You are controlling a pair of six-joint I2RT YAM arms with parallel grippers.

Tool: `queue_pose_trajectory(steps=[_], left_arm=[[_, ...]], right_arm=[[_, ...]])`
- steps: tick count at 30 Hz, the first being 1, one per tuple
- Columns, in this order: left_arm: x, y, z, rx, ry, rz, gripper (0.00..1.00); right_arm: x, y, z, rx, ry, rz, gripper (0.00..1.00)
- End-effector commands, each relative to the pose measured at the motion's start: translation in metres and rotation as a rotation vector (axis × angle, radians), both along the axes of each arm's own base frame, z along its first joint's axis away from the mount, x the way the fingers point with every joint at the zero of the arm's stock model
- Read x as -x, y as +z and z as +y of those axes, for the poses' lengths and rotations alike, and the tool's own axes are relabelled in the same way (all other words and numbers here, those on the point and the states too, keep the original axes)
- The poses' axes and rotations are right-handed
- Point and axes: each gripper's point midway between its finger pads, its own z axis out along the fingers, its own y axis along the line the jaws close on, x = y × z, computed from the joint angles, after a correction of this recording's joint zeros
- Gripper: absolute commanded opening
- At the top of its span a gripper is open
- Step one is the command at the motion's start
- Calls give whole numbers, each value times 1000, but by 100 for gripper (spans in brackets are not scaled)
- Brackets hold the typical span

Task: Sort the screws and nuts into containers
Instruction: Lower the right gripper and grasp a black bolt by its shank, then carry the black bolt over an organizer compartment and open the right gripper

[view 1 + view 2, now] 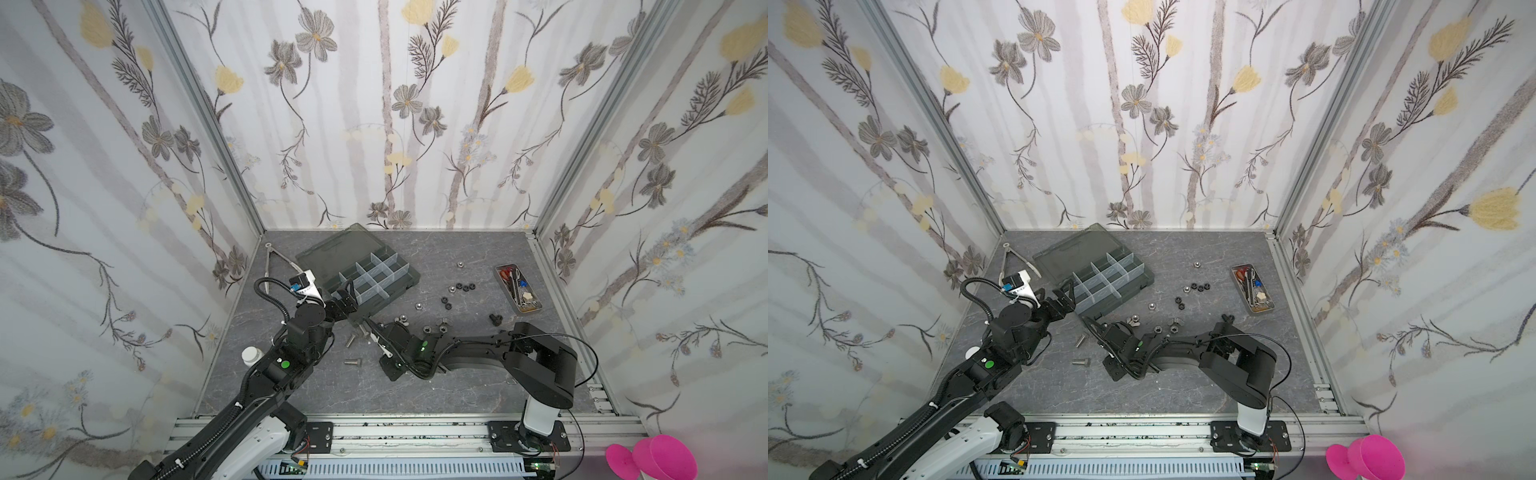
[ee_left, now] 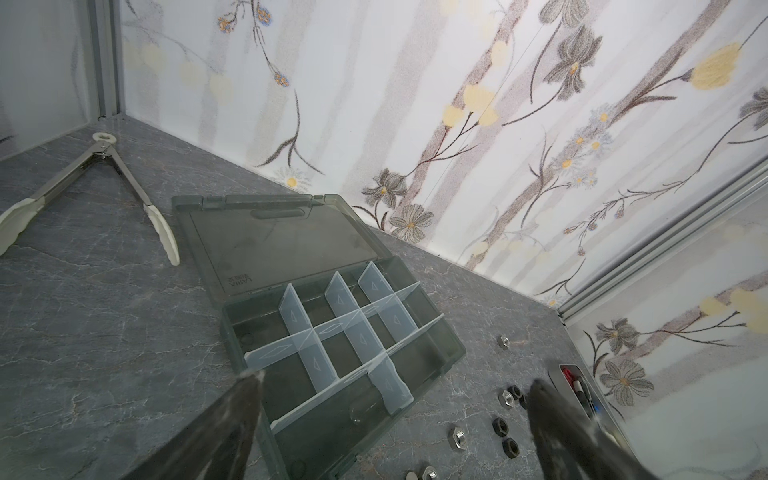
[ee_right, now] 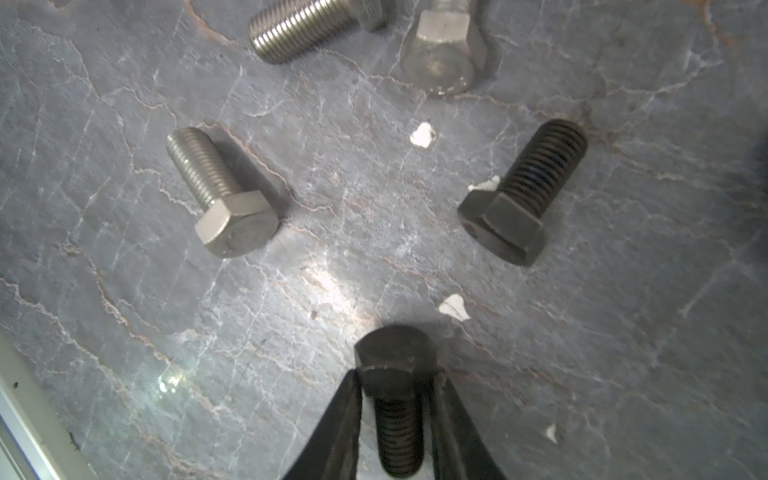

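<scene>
The containers are the square compartments of a smoky-grey organizer box (image 1: 409, 272) (image 2: 453, 349) with its lid lying open; they look empty. My left gripper (image 2: 395, 380) (image 1: 347, 293) hangs open over the box's near corner. My right gripper (image 3: 397, 376) is low on the table in front of the box, its fingers pressed on both sides of a black screw (image 3: 395, 361). Another black screw (image 3: 523, 191) and silver screws (image 3: 224, 199) (image 3: 307, 29) lie just beyond. Black nuts (image 1: 461, 286) and silver nuts (image 2: 457, 438) are scattered right of the box.
Metal tongs (image 1: 274, 259) lie at the back left. A narrow tray of red-handled tools (image 1: 517, 289) sits at the right. A white bottle cap (image 1: 251, 355) shows beside the left arm. Another black screw (image 1: 494, 319) stands near the right arm's elbow.
</scene>
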Motion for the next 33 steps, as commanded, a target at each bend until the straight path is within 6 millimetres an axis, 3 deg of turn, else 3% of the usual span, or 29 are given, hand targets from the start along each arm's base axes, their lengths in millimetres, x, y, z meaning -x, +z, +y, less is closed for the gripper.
queue_pose_trajectory(steps=[1, 11, 20, 23, 24, 26, 33], left_arm=[[0, 8, 5, 19, 26, -16, 100], [1, 14, 7, 12, 33, -16, 100], [3, 22, 1, 11, -9, -23, 100], [3, 22, 1, 12, -8, -26, 100], [3, 21, 1, 12, -7, -26, 100], [1, 19, 2, 15, 3, -23, 100], [-13, -3, -10, 20, 3, 44, 100]], right_arm=[[-3, -4, -8, 40, -30, -13, 28], [-13, 12, -12, 33, -63, -75, 15], [-30, 49, -25, -47, -119, -102, 13], [-40, 61, -36, -82, -152, -102, 13], [-45, 77, -40, -123, -166, -112, 13], [-56, 90, -51, -158, -197, -115, 13], [-95, 127, -80, -215, -273, -161, 13]])
